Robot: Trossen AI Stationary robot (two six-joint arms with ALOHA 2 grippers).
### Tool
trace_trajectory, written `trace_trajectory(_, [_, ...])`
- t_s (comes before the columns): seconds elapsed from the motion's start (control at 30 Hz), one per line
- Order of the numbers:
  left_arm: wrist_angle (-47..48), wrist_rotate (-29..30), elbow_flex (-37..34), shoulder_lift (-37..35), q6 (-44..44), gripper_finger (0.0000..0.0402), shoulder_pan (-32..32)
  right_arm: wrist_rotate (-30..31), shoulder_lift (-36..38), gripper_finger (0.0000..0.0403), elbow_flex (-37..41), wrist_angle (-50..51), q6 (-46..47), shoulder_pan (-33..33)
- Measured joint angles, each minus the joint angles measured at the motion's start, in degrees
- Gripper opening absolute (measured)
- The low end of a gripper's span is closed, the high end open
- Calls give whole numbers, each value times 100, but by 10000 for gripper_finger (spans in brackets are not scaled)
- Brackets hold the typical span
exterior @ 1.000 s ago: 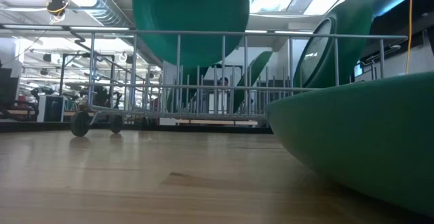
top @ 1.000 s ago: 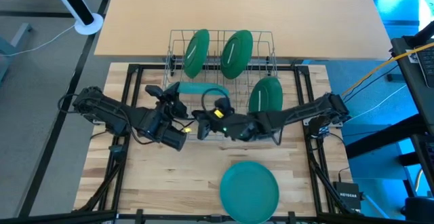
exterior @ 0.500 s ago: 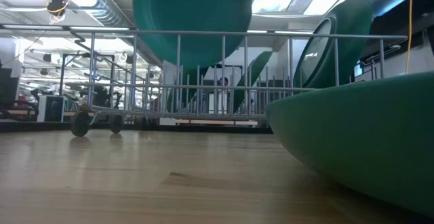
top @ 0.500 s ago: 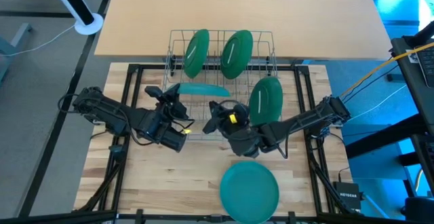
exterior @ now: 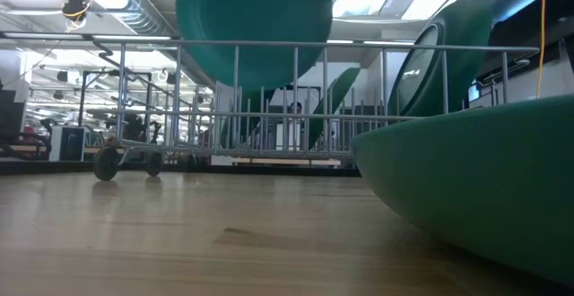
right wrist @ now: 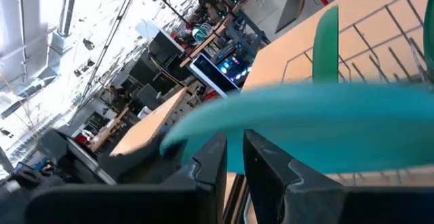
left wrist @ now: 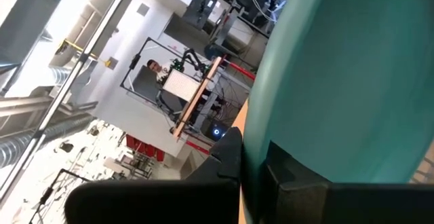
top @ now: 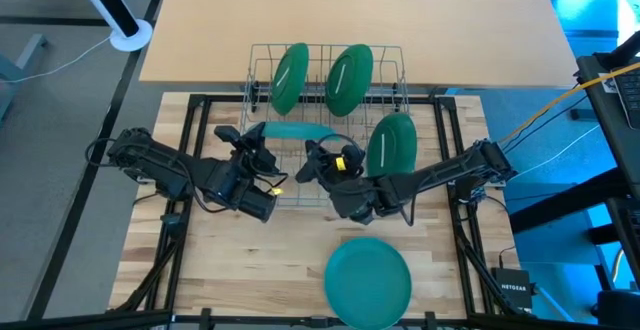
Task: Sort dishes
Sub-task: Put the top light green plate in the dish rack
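The plates (top: 368, 280) are plain dark green to teal, without pattern. The rack (top: 325, 78) is silver-grey wire. The counter (top: 260, 260) is pale wood with grain lines. Both arms (top: 180, 175) are black, with small yellow spots.

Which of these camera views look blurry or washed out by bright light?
Right wrist view: the teal plate is smeared by blur and the room's upper left is blown out white. Left wrist view: the held plate fills the right half of the frame, soft-edged. Low view: the near plate is out of focus; ceiling lights glare.
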State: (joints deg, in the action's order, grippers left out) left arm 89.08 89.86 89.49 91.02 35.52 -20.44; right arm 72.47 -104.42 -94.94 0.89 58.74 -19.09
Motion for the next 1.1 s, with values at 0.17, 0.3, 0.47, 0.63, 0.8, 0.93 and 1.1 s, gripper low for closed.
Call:
trace_trajectory(0.17, [-16,16,0,0,60,0,32,23,-165,56,2,11,495,0])
trace_trajectory(0.3, [-5,16,0,0,59,0,32,66,-167,56,2,-45,660,0])
trace_trajectory(0.47, [-4,16,0,0,45,0,34,240,-163,56,2,-479,652,-80])
trace_trajectory(0.63, [0,16,0,0,46,0,34,351,-160,56,2,-455,592,-82])
trace_trajectory(0.8, [0,16,0,0,88,0,34,351,-160,56,1,-542,592,-76])
trace_trajectory(0.93, [0,16,0,0,160,0,24,349,-160,56,2,-707,564,-76])
trace_trajectory(1.1, [6,16,0,0,189,0,-14,347,-160,56,0,-730,555,-76])
